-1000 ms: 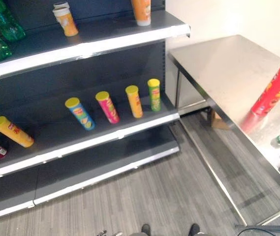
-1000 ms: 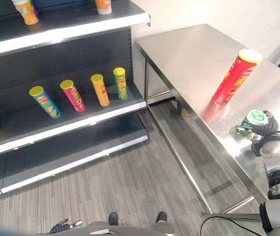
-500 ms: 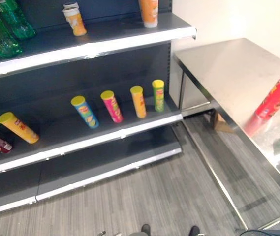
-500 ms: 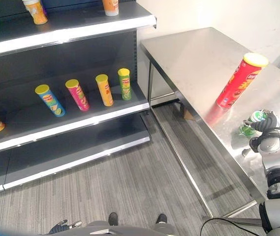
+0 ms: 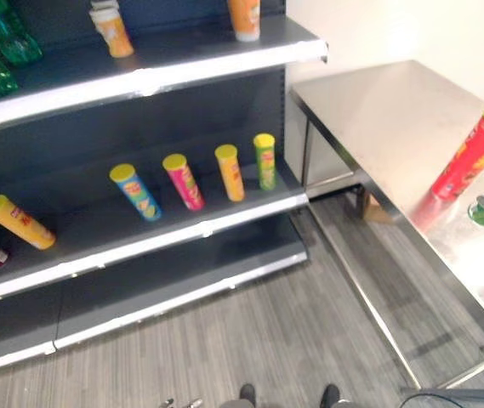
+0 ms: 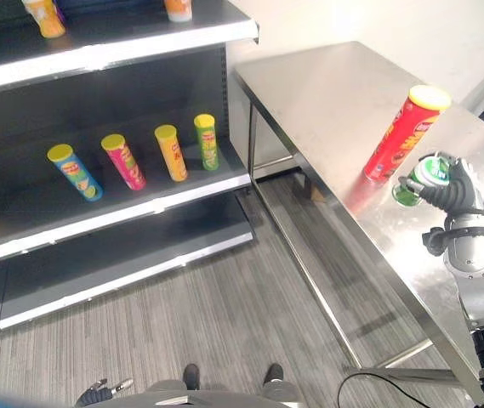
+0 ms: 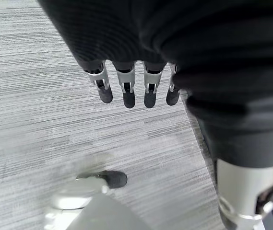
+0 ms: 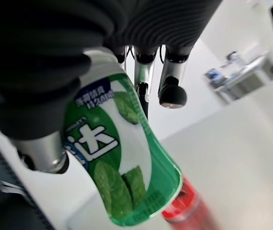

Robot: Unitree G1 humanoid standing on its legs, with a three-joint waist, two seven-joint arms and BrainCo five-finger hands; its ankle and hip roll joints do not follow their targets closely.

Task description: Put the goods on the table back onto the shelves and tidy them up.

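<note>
Green tub [image 6: 426, 174], small with a white lid, looks light, stiff and a bit slick, so a wrap round its body suits it; green-white label with leaf print. Right hand [image 6: 452, 189] has its fingers curled round it, lifted just over the table [image 6: 335, 93], beside the red can [image 6: 403, 133]. Left hand [image 7: 126, 86] hangs relaxed, holding nothing, over the floor.

Shelves [image 6: 122, 51] on the left, table [image 6: 335, 93] on the right, tall can [image 6: 399, 132] standing on table.
</note>
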